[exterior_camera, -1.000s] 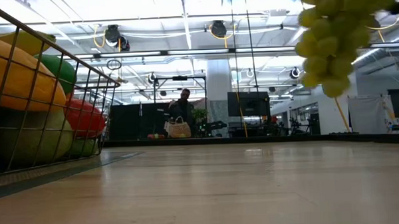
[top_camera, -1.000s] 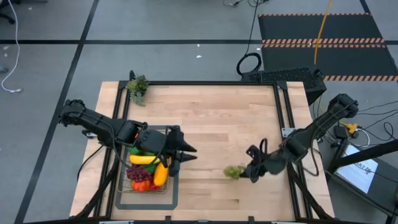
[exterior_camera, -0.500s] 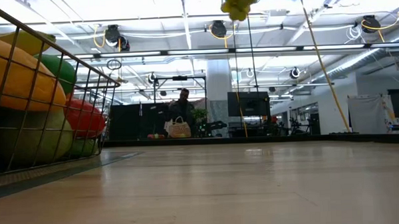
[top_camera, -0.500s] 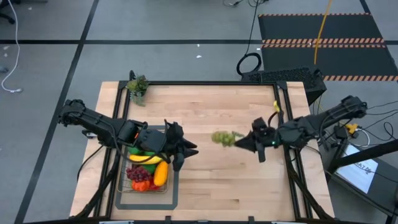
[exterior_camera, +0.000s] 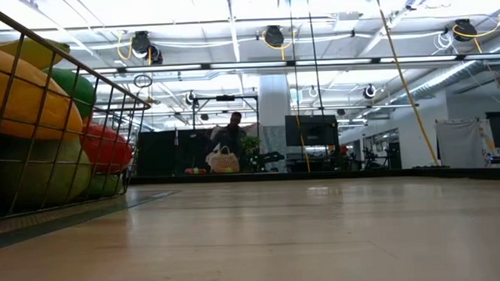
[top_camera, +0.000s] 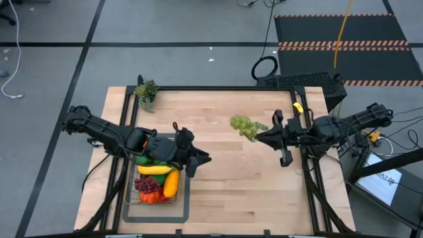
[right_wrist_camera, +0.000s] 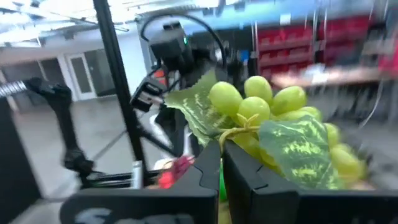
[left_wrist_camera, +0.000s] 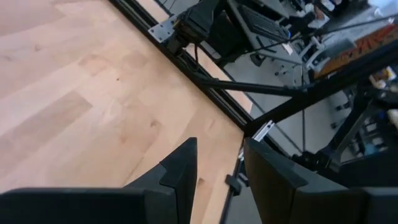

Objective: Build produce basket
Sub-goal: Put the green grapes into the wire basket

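Note:
The wire basket (top_camera: 180, 198) stands at the table's near left on a grey mat, and its mesh fills the left of the low view (exterior_camera: 108, 129). Produce lies inside: a banana (top_camera: 153, 170), an orange mango (top_camera: 171, 184), purple grapes (top_camera: 148, 186) and red fruit (exterior_camera: 104, 145). My left gripper (top_camera: 201, 158) hovers over the basket's right side, open (left_wrist_camera: 221, 180) with nothing between its fingers. My right gripper (top_camera: 261, 134) is high over the table's right half, shut on a bunch of green grapes (top_camera: 244, 125). My right gripper pinches the grapes' stem (right_wrist_camera: 239, 127) at the top of the bunch between its two fingers (right_wrist_camera: 205, 174). The fingers come about level from the table's right. The bunch, with its two leaves, sticks out past the fingertips and is lifted clear of the table.
A leafy sprig in a small pot (top_camera: 146, 92) stands at the far left corner. The grey mat (top_camera: 132, 215) shows around the basket. Bare wood lies between the two arms. A person (exterior_camera: 227, 141) stands far off in the room behind the table.
My right gripper has risen and swung from the near right toward the table's far edge, rolling its wrist; the grapes have gone up with it and out of the low view. My left gripper has rolled in place over the basket.

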